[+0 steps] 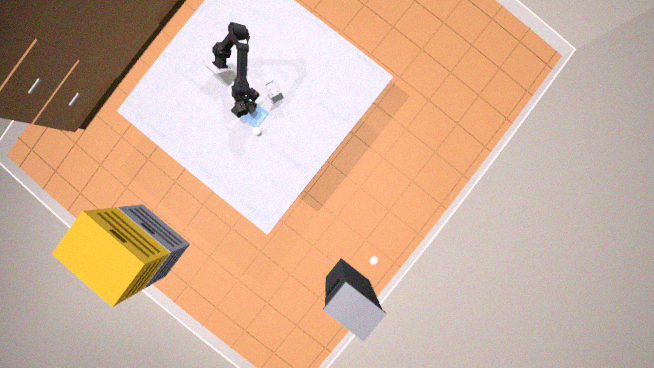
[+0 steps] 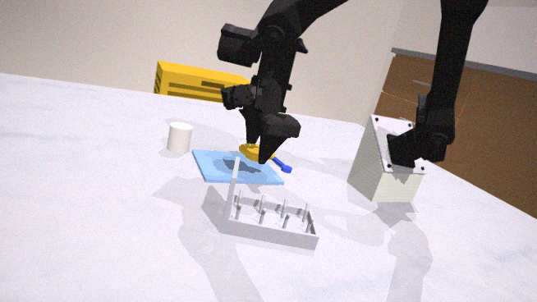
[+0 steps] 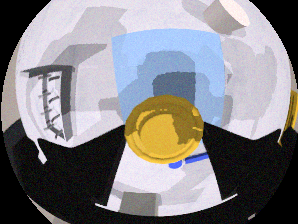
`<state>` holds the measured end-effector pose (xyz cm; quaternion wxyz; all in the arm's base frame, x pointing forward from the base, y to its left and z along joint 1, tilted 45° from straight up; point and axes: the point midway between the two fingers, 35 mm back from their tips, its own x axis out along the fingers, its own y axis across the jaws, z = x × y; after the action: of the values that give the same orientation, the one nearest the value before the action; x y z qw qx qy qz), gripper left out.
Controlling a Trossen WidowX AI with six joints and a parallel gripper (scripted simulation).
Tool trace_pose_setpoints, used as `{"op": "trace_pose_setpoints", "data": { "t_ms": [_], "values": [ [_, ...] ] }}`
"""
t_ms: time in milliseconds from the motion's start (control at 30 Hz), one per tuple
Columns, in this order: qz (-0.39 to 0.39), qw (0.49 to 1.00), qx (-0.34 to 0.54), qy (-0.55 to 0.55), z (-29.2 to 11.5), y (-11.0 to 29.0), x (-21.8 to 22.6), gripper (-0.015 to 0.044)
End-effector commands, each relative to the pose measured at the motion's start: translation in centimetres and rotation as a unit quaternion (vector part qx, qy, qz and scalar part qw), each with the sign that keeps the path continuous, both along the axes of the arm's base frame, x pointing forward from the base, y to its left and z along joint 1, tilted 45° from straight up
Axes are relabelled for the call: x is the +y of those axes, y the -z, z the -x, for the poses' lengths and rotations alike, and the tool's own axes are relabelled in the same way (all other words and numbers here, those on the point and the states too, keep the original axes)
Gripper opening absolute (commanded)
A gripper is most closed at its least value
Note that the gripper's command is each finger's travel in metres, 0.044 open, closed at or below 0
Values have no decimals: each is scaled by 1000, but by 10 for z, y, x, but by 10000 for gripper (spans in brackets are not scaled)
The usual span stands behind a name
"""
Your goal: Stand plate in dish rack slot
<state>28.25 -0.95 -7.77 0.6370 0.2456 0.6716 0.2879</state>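
Note:
A round yellow plate (image 2: 250,149) (image 3: 156,123) is held in my gripper, lifted above a light blue mat (image 2: 213,162) (image 3: 186,50) (image 1: 260,116). My gripper (image 2: 257,152) (image 3: 164,128) (image 1: 245,109) is down at the plate with a finger on each side of it, shut on its rim. The grey dish rack (image 2: 271,235) (image 1: 274,91) (image 3: 67,106) with upright pegs stands in front of the mat, empty. In the wrist view it is at the far left.
A white cup (image 2: 180,137) (image 1: 256,131) (image 3: 225,12) stands beside the mat. A small blue spoon (image 2: 283,165) (image 3: 189,160) lies next to the plate. The arm's pale base block (image 2: 382,180) is to the right. A yellow crate (image 2: 185,82) (image 1: 100,255) stands beyond the table.

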Motion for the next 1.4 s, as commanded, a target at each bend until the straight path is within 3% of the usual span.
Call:
{"op": "trace_pose_setpoints", "data": {
  "t_ms": [0, 867, 1067, 1367],
  "values": [
    [6, 1000, -9, 0, -9, -17, -20, 0],
    [5, 1000, -7, -2, -18, -98, -104, 0],
    [5, 1000, 1, 6, -19, -103, -103, 0],
    [15, 988, 105, 115, -17, -131, -80, 0]
  ]
}}
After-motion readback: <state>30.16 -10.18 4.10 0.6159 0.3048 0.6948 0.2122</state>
